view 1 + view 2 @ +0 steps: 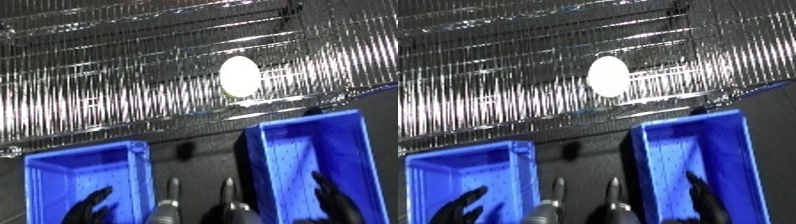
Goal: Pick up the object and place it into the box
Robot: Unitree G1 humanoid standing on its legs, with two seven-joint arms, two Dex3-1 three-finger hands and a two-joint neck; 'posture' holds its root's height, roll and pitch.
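A white oval object (240,76) lies on the shiny ribbed surface (98,95), well apart from both hands. The left hand (89,206) and right hand (330,199) hang released – each over a blue bin (133,160), holding nothing.

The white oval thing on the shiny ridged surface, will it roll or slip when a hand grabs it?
The white oval thing looks rounded and smooth, so it probably rolls if nudged and may slip between fingers. The ridged surface might check rolling across its ridges.

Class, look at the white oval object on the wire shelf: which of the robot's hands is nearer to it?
Right. The right hand sits low over the right blue bin, below the white oval object. The left hand is over the left blue bin, farther away.
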